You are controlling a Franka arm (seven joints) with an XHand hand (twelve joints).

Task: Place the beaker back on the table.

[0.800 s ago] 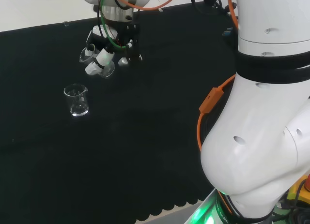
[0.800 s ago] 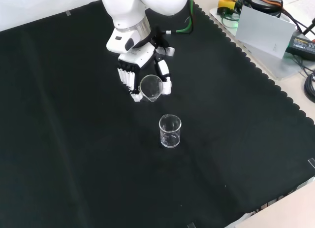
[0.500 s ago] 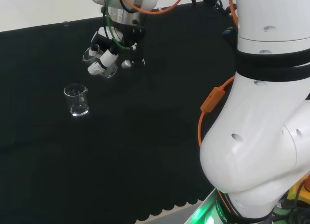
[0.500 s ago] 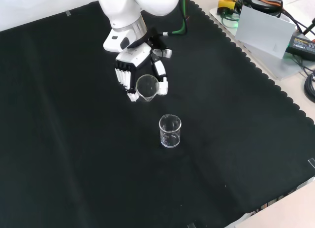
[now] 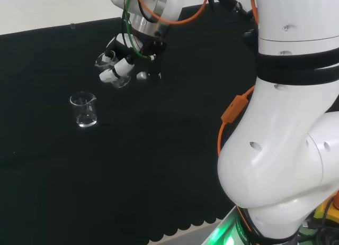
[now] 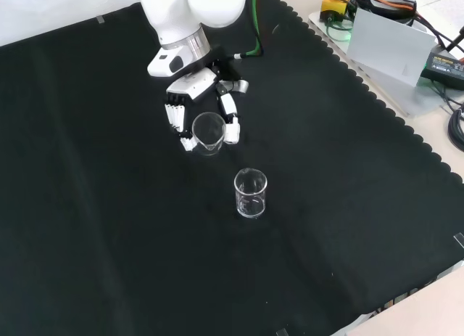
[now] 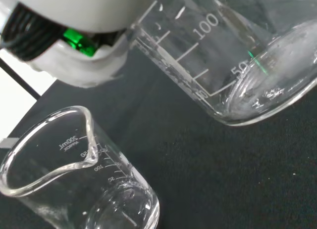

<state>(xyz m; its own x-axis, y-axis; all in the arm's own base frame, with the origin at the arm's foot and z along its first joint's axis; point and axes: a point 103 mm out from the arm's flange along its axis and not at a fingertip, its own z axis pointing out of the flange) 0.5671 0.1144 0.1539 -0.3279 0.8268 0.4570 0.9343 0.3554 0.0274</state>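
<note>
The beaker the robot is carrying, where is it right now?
In the front view the held beaker sits tilted in the hand, above the cloth and up-left of a second beaker standing upright on it.

A black cloth with a scalloped edge covers the bench, lying flat with faint creases under even light. In the front view a pale tabletop shows past the cloth's right edge and lower corner, carrying a tilted grey panel, a black box with dark cables, and a yellow unit with a red top. In the head view a pale surface lies beyond the cloth's far edge.
</note>
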